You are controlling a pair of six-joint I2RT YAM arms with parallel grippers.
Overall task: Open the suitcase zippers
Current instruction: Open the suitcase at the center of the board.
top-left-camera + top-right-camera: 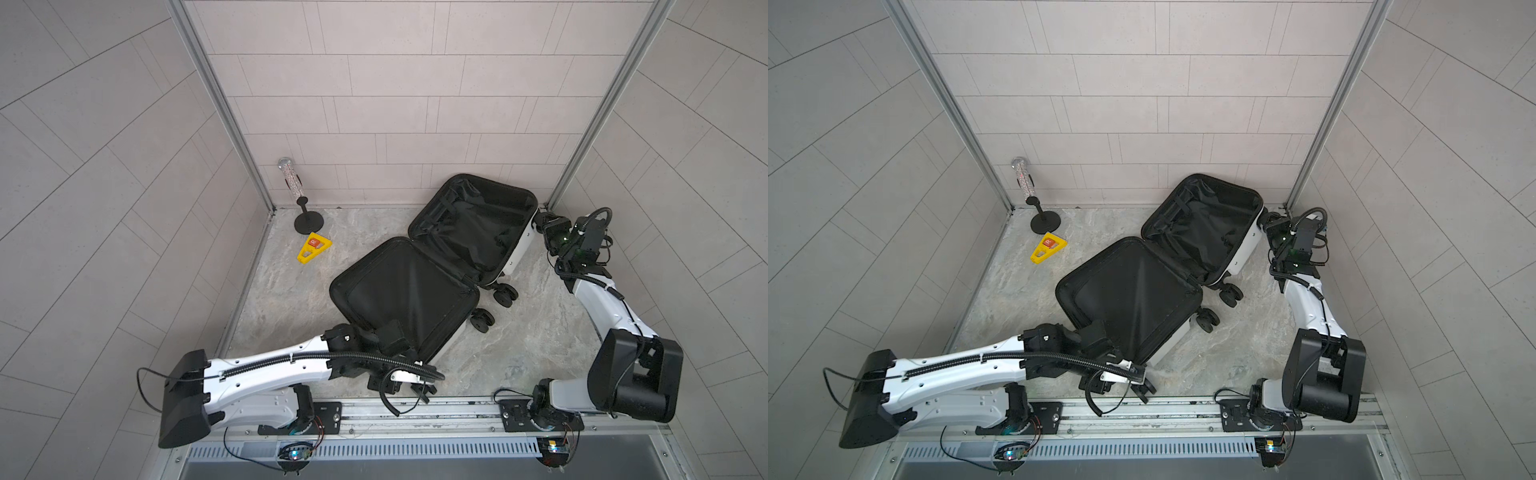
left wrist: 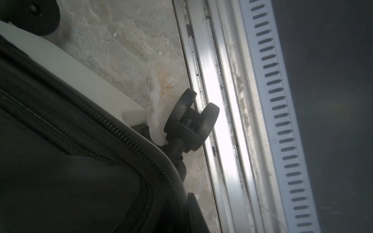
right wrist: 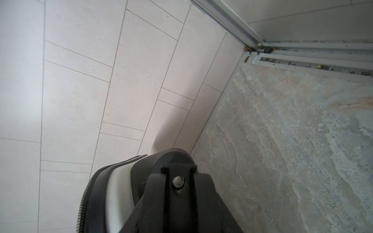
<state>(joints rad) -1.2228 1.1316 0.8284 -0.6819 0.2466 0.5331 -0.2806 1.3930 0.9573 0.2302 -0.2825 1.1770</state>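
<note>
Risk, near half: if you pull w/ the left claw (image 1: 397, 338), the suitcase (image 1: 407, 291) can skid on its wheels. 1 wheel (image 2: 191, 121) sits just beside the front rail (image 2: 212, 96) and could jam there.
Risk, far half: it looks tilted up, not flat (hard to be sure from above). If the right claw (image 1: 544, 222) slips off, that half may drop or swing shut.
Risk, lining (image 1: 469, 232): left claw is close to the fabric, so a tug could snag it.
Zippers (image 2: 131, 141): teeth parted round the rim, case spread in 2 halves mid bench (image 1: 498, 365). No pulls visible.
Left claw: at the near corner of the near half, over the rim. Pressed nearly together; you can't tell what it pinches, if anything.
Right claw: against the far right corner of the far half, 1 finger (image 3: 177, 201) over the black wheel mount (image 3: 153, 161). Spread or clamped, can't tell.
</note>
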